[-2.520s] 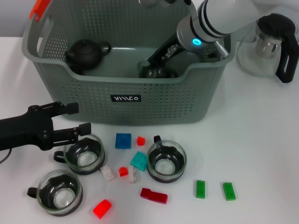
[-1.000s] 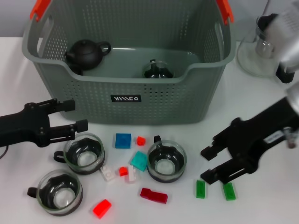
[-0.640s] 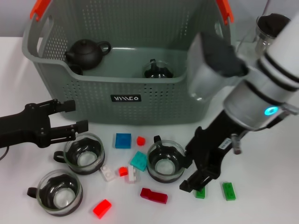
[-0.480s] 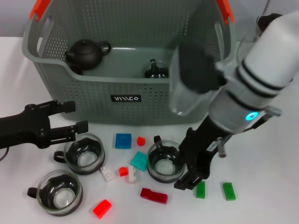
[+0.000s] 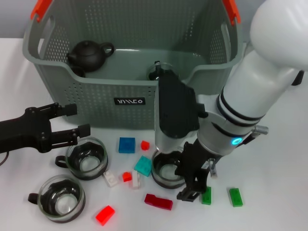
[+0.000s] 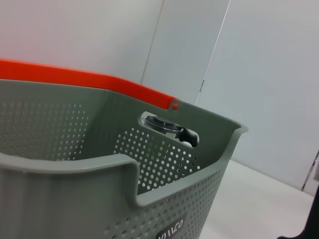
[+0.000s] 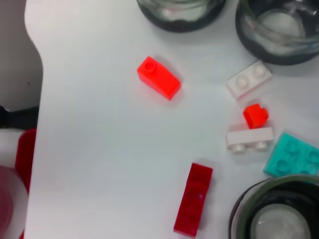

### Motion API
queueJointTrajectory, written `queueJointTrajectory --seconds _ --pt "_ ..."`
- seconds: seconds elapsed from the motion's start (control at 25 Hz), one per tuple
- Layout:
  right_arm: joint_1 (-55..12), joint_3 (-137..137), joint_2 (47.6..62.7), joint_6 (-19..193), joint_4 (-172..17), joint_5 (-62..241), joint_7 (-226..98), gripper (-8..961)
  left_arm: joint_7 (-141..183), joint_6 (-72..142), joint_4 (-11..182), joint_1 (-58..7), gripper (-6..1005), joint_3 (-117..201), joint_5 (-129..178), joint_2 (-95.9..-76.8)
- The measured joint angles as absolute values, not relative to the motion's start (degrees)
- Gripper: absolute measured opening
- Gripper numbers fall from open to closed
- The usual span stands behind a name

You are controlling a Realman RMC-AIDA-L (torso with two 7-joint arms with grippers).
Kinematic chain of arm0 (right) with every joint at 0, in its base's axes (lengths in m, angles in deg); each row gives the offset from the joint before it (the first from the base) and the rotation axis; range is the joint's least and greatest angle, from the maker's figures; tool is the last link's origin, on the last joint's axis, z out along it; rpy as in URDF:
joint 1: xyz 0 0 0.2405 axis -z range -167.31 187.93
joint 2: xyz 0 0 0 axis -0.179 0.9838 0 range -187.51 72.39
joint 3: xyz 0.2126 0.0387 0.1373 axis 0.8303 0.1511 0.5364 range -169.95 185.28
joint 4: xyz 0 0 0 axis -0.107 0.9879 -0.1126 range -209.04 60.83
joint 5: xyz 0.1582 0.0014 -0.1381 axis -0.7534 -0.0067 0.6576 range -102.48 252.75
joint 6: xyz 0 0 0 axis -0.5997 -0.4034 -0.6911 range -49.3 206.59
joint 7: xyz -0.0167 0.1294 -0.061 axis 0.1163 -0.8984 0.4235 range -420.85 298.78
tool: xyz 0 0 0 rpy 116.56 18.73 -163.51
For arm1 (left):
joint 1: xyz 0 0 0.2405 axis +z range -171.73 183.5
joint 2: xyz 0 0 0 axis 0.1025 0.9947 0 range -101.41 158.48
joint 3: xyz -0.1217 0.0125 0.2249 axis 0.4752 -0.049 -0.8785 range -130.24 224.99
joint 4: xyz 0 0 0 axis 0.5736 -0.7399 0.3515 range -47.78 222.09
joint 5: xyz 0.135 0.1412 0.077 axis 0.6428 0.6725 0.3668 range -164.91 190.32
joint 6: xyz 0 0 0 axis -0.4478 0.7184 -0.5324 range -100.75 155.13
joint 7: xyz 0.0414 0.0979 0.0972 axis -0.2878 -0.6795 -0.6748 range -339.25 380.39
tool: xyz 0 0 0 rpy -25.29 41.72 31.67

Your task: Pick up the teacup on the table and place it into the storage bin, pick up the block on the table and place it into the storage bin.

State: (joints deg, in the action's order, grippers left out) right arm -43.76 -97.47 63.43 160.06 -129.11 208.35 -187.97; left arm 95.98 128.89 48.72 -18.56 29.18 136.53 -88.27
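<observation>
The storage bin (image 5: 130,103) stands at the back and fills the left wrist view (image 6: 124,169). It holds a black teapot (image 5: 89,54) and a glass teacup (image 5: 156,71). Three glass teacups stand in front: left (image 5: 86,159), front left (image 5: 61,197) and middle (image 5: 165,172). Several blocks lie around them, among them blue (image 5: 127,145), teal (image 5: 143,165), dark red (image 5: 159,201) and bright red (image 5: 105,214). My right gripper (image 5: 185,182) is open, low at the middle teacup's right rim. My left gripper (image 5: 73,120) is open and empty above the left teacup.
Two green blocks (image 5: 206,195) (image 5: 236,197) lie right of my right gripper. The glass teapot's black handle (image 5: 298,78) shows behind my right arm. The right wrist view shows the bright red block (image 7: 159,77), the dark red block (image 7: 193,206) and the middle teacup (image 7: 276,214).
My right arm left the bin, swung out to the right, then came down left to the middle teacup. A teacup now lies in the bin. My left arm has barely moved.
</observation>
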Motion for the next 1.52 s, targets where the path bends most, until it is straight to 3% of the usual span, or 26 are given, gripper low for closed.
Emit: queueJointTrajectory --seconds 0.44,0.88,1.08,1.52 --pt "-43.37 -100.67 63.41 157.07 -129.33 207.64 -190.53 510 95.98 128.87 48.70 -18.55 808 29.18 136.53 -88.27" --pt "-43.17 -100.31 63.21 157.40 -129.76 207.42 -190.57 277 95.98 128.79 48.75 -18.58 808 29.18 136.54 -88.27" --pt "-40.79 -95.77 62.96 160.25 -134.77 207.03 -189.95 61 95.98 128.78 48.69 -18.38 807 29.19 136.55 -88.27" --pt "-32.81 -62.76 62.59 186.15 -149.00 187.38 -178.20 56 95.98 128.99 48.47 -18.49 809 29.18 136.55 -88.22"
